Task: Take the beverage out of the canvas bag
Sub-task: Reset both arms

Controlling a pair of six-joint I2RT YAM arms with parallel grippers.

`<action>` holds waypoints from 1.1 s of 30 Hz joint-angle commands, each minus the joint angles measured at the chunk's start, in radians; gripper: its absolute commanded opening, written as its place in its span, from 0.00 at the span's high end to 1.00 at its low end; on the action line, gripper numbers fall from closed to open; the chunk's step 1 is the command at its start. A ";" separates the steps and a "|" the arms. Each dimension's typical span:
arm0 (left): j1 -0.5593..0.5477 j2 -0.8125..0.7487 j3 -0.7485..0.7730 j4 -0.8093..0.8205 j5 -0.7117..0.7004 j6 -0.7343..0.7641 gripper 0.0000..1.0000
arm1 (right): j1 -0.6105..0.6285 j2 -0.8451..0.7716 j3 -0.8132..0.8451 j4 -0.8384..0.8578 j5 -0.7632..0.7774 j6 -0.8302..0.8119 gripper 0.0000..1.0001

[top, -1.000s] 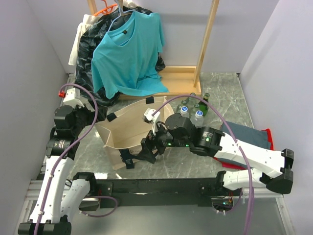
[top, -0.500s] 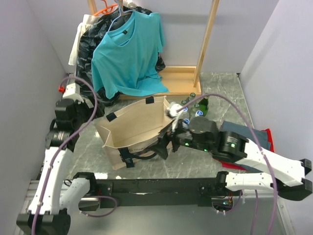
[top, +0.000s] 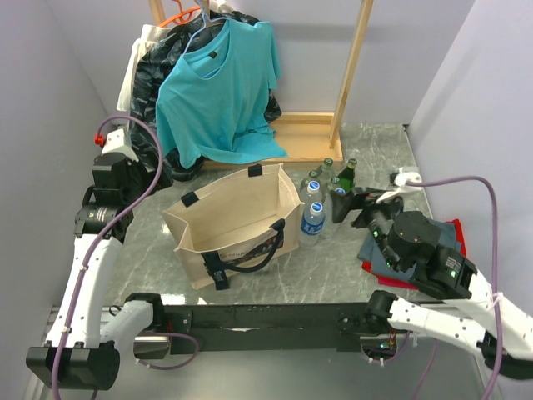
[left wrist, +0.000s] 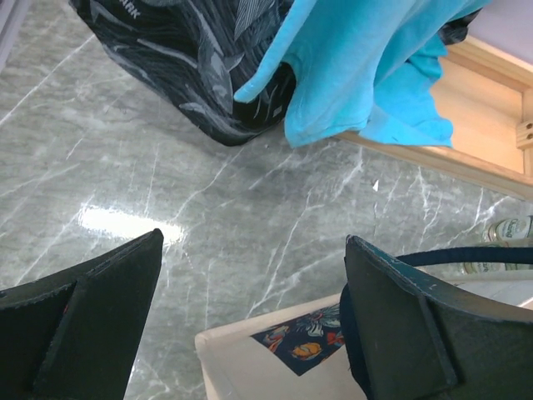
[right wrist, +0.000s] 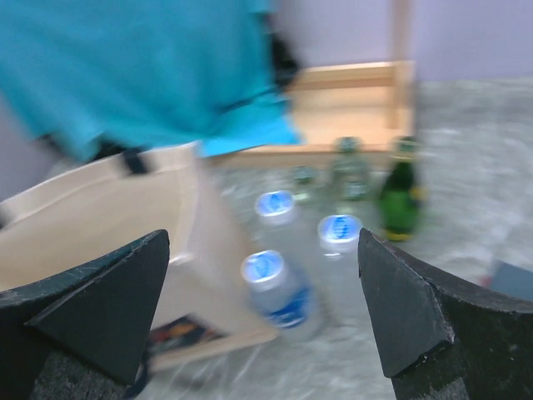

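The beige canvas bag [top: 233, 223] stands open at the table's middle, and I see nothing inside it from above. A clear water bottle with a blue cap [top: 313, 218] stands upright on the table against the bag's right side. It is blurred in the right wrist view [right wrist: 276, 287]. My right gripper [top: 350, 204] is open and empty, just right of that bottle and apart from it. In its own view [right wrist: 263, 237] the jaws stand wide. My left gripper [top: 125, 179] is open and empty, left of the bag. Its view [left wrist: 254, 242] looks down on the bag's corner [left wrist: 275, 358].
Two more water bottles [top: 314, 188] and green glass bottles [top: 346, 175] stand behind the freed one. A teal shirt [top: 218, 83] and a black plastic bag [top: 154, 108] hang on a wooden rack at the back. Folded cloths [top: 416, 229] lie at the right.
My right gripper lifted a bottle out of the bag, moved right and let it go. The bottle now stands beside the bag, and the gripper has drawn back. The left arm rose slightly.
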 commanded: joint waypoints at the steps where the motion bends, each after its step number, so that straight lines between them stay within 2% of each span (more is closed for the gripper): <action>1: 0.002 -0.004 0.025 0.059 0.031 0.012 0.04 | -0.168 -0.013 -0.067 0.040 0.026 0.017 0.00; 4: 0.005 0.020 0.054 0.083 0.072 0.007 0.04 | -0.295 0.021 -0.098 0.049 -0.032 0.030 0.00; 7: 0.010 0.045 0.088 0.092 0.054 0.027 0.04 | -0.407 0.053 -0.116 0.083 -0.080 0.038 0.00; 13: 0.034 0.089 0.027 0.190 0.054 0.057 0.04 | -0.627 0.113 -0.187 0.191 -0.187 0.017 0.00; 21: 0.085 0.088 -0.026 0.246 0.054 0.061 0.04 | -0.725 0.119 -0.279 0.281 -0.164 0.009 0.00; 24: 0.092 0.080 -0.041 0.259 0.025 0.056 0.04 | -0.760 0.134 -0.297 0.307 -0.213 0.006 0.00; 33: 0.103 0.082 -0.070 0.309 0.071 0.054 0.04 | -0.767 0.196 -0.377 0.406 -0.187 0.017 0.00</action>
